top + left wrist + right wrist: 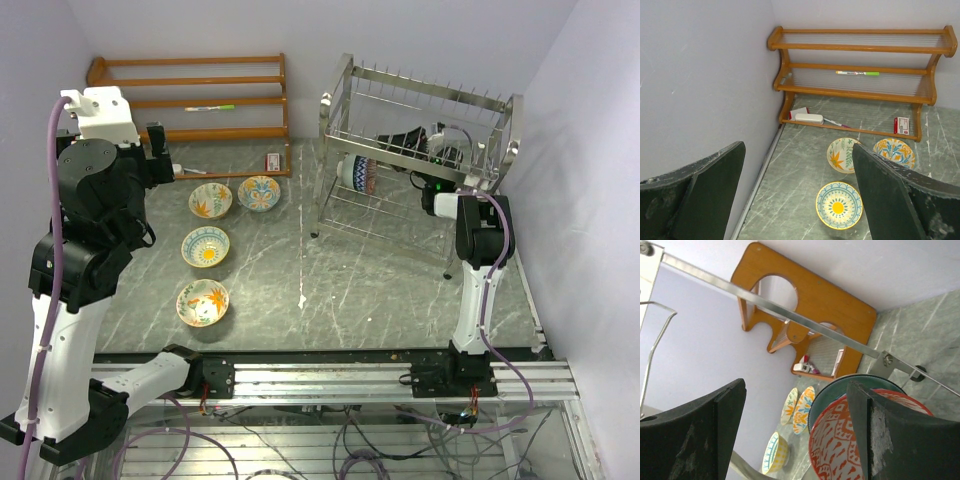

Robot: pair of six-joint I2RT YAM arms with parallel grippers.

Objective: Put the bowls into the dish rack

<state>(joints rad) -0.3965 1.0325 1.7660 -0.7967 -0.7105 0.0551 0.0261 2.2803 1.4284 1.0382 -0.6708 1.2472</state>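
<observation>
Tbl [330,270]: 4 bowls [202,302]; rack [385,148]: 2

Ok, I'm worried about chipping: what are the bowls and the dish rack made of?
The bowls look like glazed ceramic, going by their glossy painted patterns. The dish rack appears to be polished metal wire: thin, shiny silver bars.

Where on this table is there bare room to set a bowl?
The grey marble table is bare between the four painted ceramic bowls on the left and the silver wire dish rack, and in front of the rack. Crowded: the bowl cluster near the brown wooden shelf, and the rack's lower tier.
</observation>
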